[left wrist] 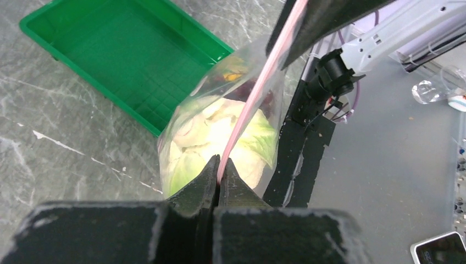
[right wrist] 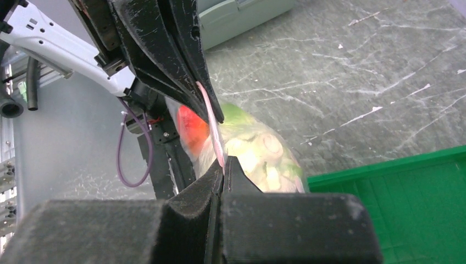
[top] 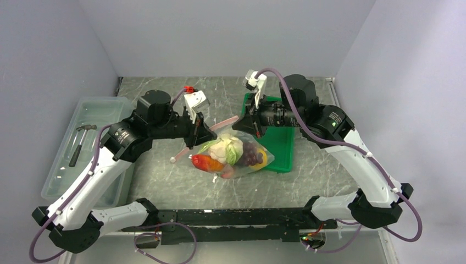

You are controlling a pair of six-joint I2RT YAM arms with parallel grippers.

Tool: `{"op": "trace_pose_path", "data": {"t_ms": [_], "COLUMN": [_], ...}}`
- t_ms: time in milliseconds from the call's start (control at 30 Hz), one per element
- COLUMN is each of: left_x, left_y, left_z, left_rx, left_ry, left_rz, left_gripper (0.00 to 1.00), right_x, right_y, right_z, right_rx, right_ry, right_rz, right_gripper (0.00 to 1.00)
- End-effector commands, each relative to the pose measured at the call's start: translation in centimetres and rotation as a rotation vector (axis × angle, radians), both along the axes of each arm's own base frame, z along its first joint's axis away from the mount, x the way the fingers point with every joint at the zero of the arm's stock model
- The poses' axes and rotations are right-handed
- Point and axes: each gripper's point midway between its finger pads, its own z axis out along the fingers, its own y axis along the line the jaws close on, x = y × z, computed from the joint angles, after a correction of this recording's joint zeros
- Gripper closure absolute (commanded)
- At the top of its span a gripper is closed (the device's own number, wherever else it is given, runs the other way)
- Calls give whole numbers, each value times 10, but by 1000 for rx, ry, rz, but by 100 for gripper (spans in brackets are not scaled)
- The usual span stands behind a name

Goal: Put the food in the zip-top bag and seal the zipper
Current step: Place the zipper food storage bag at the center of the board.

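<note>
The zip-top bag (top: pixel 233 157) hangs at the table's middle, partly over the tray, with the food inside: a leafy vegetable (top: pixel 226 148), purple grapes (top: pixel 251 154) and a red piece (top: pixel 201 161). Its pink zipper (top: pixel 222 125) stretches between both grippers. My left gripper (top: pixel 199 133) is shut on the zipper partway along; in the left wrist view the strip (left wrist: pixel 258 88) runs out of the closed tips (left wrist: pixel 220 166) over the bag (left wrist: pixel 192 148). My right gripper (top: pixel 250 122) is shut on the right end, pinching the strip (right wrist: pixel 211 118) at its tips (right wrist: pixel 224 163).
A green tray (top: pixel 281 144) lies under and right of the bag. A large translucent bin (top: pixel 104 107) with a hammer (top: pixel 81 142) in it stands at the left. The arms' black base rail (top: pixel 231 220) runs along the near edge.
</note>
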Motion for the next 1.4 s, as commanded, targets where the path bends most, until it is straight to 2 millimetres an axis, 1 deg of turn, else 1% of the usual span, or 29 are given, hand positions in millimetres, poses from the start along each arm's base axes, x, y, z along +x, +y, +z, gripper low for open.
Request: {"op": "trace_pose_path", "data": {"t_ms": [0,200,333,400,533,700,800,933,1100,1267,1367], "left_x": [18,32,37,40,50,70,77,82,101,125,140], "left_y": [7,14,17,19,26,41,46,47,55,61,60], "left_z": [5,12,21,26,32,30,29,36,37,23,14], "left_rx": [24,27,12,4,15,74,86,84,121,232,291], "left_ry": [-32,-65,-94,-109,-137,-167,-183,-208,-246,-292,-307], "left_rz": [102,187,224,244,302,427,468,488,569,625,649], "left_gripper": [100,100,100,100,100,100,100,100,100,100,100], "right_x": [-1,2,7,9,11,17,19,21,20,19,18], "right_y": [-9,-15,-20,-24,-30,-40,-45,-49,-50,-49,-50], "right_z": [49,43,42,43,44,41,37,30,22,8,0], "right_rx": [143,134,128,128,134,129,130,128,129,122,112], "right_ry": [-135,-147,-154,-161,-174,-179,-181,-176,-168,-152,-138], "right_rz": [-34,-73,-111,-134,-172,-237,-271,-295,-300,-297,-298], "right_gripper": [99,87,74,66,60,58,58,58,58,58,58]}}
